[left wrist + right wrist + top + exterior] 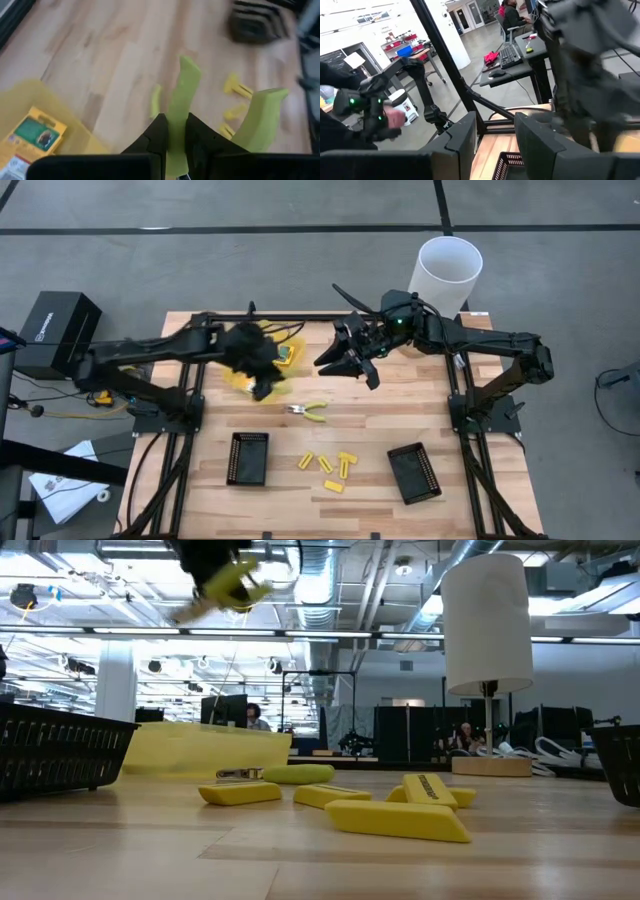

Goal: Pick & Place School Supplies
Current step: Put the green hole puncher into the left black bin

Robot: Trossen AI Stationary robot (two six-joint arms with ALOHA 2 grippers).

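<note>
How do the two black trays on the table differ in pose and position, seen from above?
The left tray sits square to the table edge; the right tray is turned askew. The left tray lies left of the yellow pieces, the right tray right of them. Both are black, rectangular and flat on the table.
</note>
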